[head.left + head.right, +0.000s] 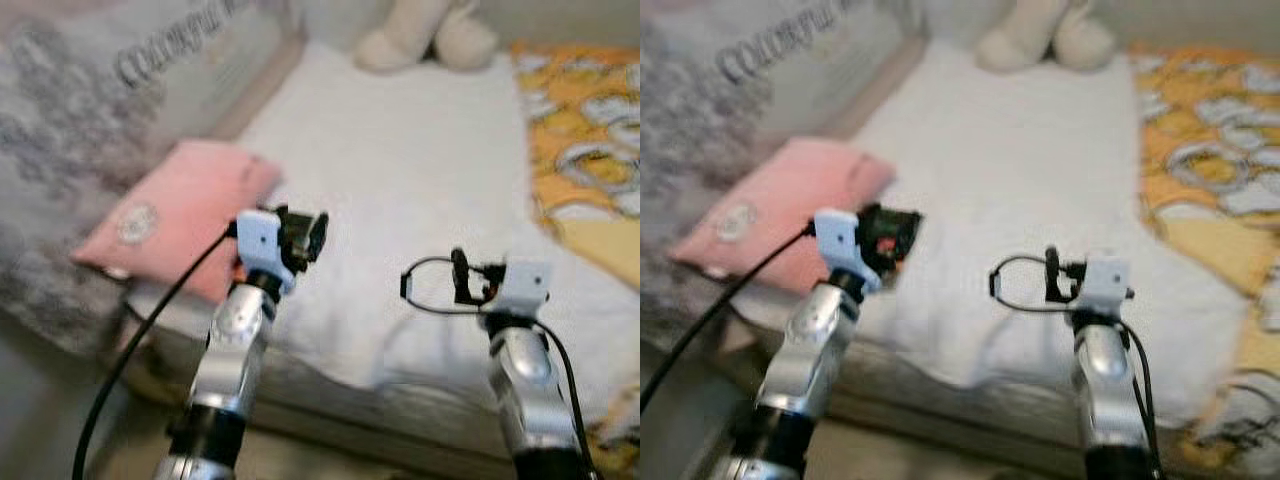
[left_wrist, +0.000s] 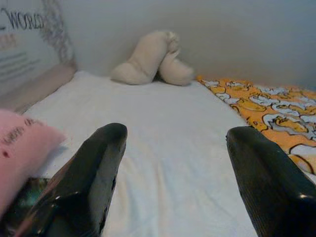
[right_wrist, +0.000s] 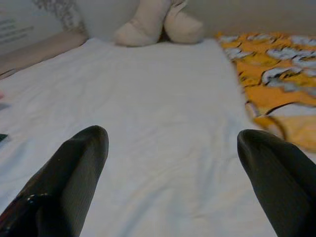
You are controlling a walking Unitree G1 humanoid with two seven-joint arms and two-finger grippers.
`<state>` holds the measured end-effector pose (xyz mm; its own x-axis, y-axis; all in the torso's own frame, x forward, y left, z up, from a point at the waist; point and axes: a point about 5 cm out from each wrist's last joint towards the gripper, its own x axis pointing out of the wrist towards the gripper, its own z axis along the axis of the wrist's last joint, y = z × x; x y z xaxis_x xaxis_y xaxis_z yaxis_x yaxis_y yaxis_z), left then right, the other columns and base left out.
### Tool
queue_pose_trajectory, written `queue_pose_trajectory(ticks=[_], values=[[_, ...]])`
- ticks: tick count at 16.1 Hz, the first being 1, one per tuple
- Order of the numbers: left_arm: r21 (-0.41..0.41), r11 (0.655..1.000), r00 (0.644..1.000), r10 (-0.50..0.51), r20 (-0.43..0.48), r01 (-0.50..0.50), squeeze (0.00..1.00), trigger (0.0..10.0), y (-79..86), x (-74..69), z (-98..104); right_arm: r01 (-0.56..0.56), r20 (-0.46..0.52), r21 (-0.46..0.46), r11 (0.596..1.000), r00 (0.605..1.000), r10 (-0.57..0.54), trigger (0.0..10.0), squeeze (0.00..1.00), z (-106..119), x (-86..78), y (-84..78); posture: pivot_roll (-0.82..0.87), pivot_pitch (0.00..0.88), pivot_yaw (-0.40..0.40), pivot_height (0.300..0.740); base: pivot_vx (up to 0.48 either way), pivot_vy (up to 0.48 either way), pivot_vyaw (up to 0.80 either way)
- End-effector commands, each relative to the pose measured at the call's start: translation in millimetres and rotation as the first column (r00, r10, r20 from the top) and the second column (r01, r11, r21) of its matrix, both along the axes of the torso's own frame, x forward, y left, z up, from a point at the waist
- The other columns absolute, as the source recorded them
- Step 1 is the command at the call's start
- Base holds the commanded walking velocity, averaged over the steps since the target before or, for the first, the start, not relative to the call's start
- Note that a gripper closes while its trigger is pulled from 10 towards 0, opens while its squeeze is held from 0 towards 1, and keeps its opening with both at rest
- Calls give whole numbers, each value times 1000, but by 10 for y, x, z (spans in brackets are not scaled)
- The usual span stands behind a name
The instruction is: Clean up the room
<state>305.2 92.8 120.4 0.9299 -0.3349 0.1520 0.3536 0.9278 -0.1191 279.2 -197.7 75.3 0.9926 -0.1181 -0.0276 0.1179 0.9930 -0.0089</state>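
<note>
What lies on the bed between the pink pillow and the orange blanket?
White sheet with a dark item on it between the pink pillow and the orange blanket, in the eye views.

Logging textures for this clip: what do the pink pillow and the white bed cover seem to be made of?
Pink pillow: soft matte fabric, probably cotton; it sags and carries a printed emblem. White bed cover: matte cloth, maybe slightly fuzzy, with shallow wrinkles; blur hides the weave.

Both head views are blurred. The plush toy (image 1: 428,35) at the bed's (image 1: 400,170) far end is cut off above; lettering on the wall poster (image 1: 180,45) beside it is partly readable.
</note>
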Motion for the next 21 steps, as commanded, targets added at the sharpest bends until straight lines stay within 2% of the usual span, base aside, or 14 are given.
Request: queue_pose_trajectory(ticks=[1, 4, 6, 9, 11, 13, 16, 19, 21], values=[[10, 1000, 1000, 24, -12, -23, 0, 10000, 60, -2, -44, -38, -6, 2, 999, 999, 38, 10000, 0, -8, 26, 87, -181, 0, 88, 740, 0, -480, 0], [-2, 998, 998, 57, -8, -57, 0, 10000, 111, 18, -41, -28, 22, -4, 1000, 999, 28, 10000, 0, 11, 18, 73, -175, 0, 85, 740, 0, -480, 0], [-20, 994, 994, 105, -22, -105, 0, 10000, 232, -30, -99, 12, 103, 34, 999, 995, -15, 10000, 0, 118, -43, 10, -177, 0, 86, 740, 0, -480, 0], [15, 995, 995, 100, -26, -100, 0, 10000, 295, -83, -158, 1, 88, 0, 1000, 996, -1, 10000, 0, 87, -117, -19, -178, 0, 87, 740, 0, -480, 0], [16, 996, 996, 87, -16, -87, 0, 10000, 284, -67, -137, -4, 77, -7, 1000, 997, 4, 10000, 0, 74, -113, -16, -180, 0, 88, 740, 0, -480, 0], [-4, 998, 996, -64, -63, 64, 0, 10000, 100, -91, -201, -33, 79, -15, 999, 996, 34, 10000, 0, 84, -104, 38, -183, 0, 87, 740, 0, 0, -763], [3, 997, 995, -76, -58, 77, 0, 10000, 63, -56, -179, -54, 67, -21, 998, 996, 55, 10000, 0, 56, -113, 55, -182, 0, 79, 740, 0, 0, -763], [32, 996, 995, -76, -61, 78, 0, 10000, 64, -9, -184, -28, 46, -1, 1000, 999, 28, 10000, 0, 12, -112, 12, -182, 0, 77, 740, 0, 0, -758], [88, 994, 995, -51, -82, 59, 0, 10000, 119, 24, -242, -32, 36, -5, 999, 999, 32, 10000, 0, -15, -137, 4, -190, 0, 80, 740, 0, 0, -759]])
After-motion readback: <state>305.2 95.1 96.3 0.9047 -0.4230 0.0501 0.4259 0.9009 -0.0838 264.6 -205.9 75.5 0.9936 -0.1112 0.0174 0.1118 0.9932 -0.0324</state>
